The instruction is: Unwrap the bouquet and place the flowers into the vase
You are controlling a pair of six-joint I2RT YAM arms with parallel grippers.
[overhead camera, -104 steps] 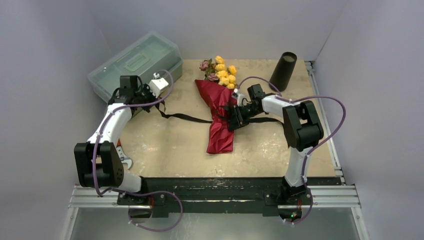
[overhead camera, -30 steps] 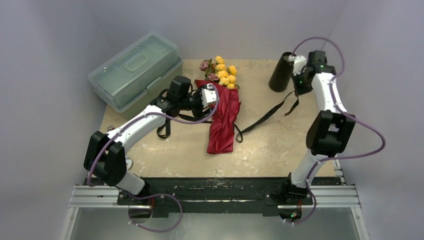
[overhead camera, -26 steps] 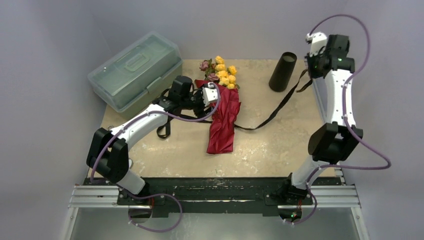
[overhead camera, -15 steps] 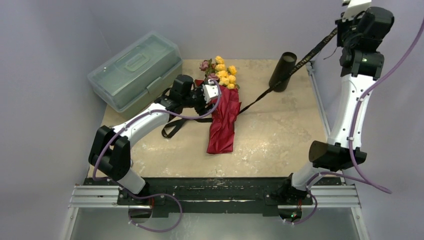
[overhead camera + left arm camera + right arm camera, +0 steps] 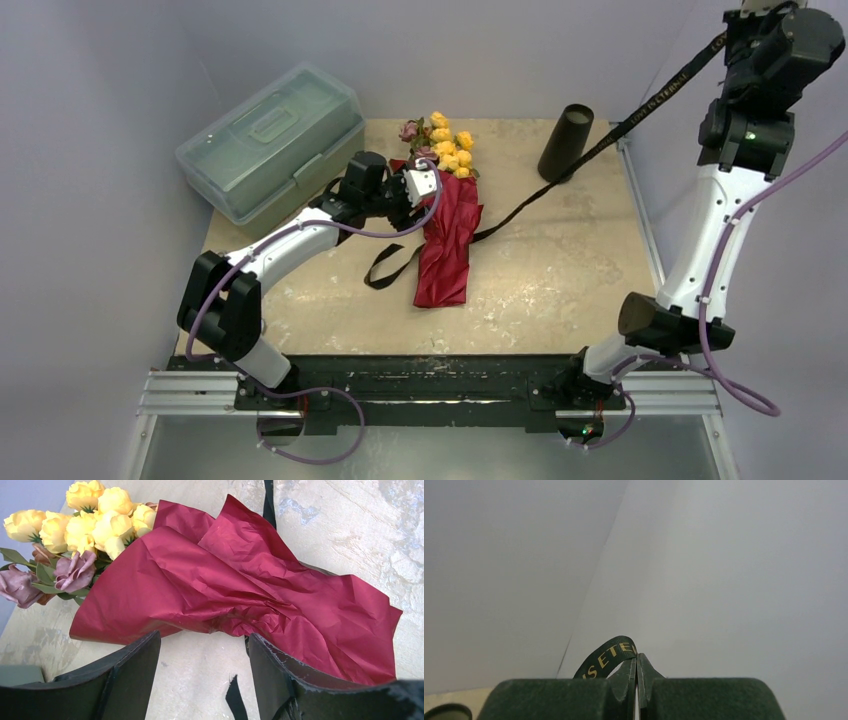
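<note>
- High over the far right corner of the table [image 5: 560, 290]: right claw [image 5: 742, 14], closed on the black ribbon [image 5: 600, 140]. Its wrist view shows the gold-lettered band pinched between the tips.
- Down and to the left of that claw: the ribbon runs in a slightly sagging curve to the bouquet [image 5: 447, 235]. A slack tail loops on the table past the wrapper's other side.
- Left claw [image 5: 200, 680]: jaws apart and nothing between them. It sits low over the table, with the red paper just ahead of it. A ribbon end lies under the gap.
- Step in hand, as judged: drawing the ribbon clear of the wrapper.
  - The pull goes best along the ribbon's own line, up and away.
  - The left claw is well placed to press the paper down so the bundle does not drag.
- Flowers [image 5: 95, 520]: ahead and to the left of the left claw, showing at the wide end, not yet out of the wrapper.
- Vase [image 5: 567, 142]: upright, below the right claw and well to the right of the left one.
- Obstruction: seen from above, the ribbon crosses the foot of the vase, though contact cannot be told. A sideways sweep could tip the vase.
- Lidded plastic box [image 5: 270, 135]: behind the left claw, off the ribbon's path.
</note>
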